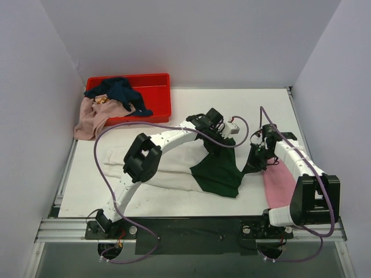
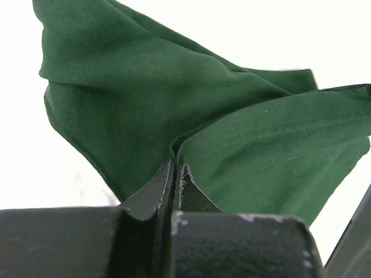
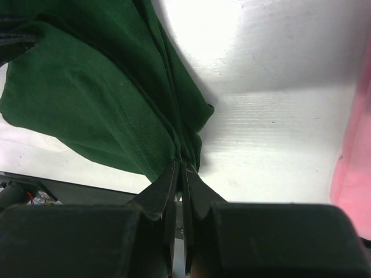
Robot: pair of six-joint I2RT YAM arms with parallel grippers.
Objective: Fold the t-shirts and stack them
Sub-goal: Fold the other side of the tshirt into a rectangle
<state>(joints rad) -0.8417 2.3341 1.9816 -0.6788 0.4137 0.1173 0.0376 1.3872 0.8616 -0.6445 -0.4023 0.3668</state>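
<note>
The white t-shirt with dark green sleeves (image 1: 217, 174) lies spread across the middle of the table, its green part lifted into a peak. My left gripper (image 1: 213, 146) is shut on a fold of the green cloth (image 2: 232, 104), the jaws (image 2: 174, 168) pinched tight. My right gripper (image 1: 255, 160) is shut on the bunched right corner of the same green cloth (image 3: 87, 98), its tips (image 3: 184, 167) closed on the gathered folds. A bright pink t-shirt (image 1: 279, 186) lies flat at the right, partly under my right arm, and shows at the edge of the right wrist view (image 3: 355, 174).
A red crate (image 1: 157, 79) stands at the back left. A navy t-shirt (image 1: 119, 90) is heaped in it and a dusty pink one (image 1: 90, 120) hangs over its left side onto the table. White walls close in the table on three sides.
</note>
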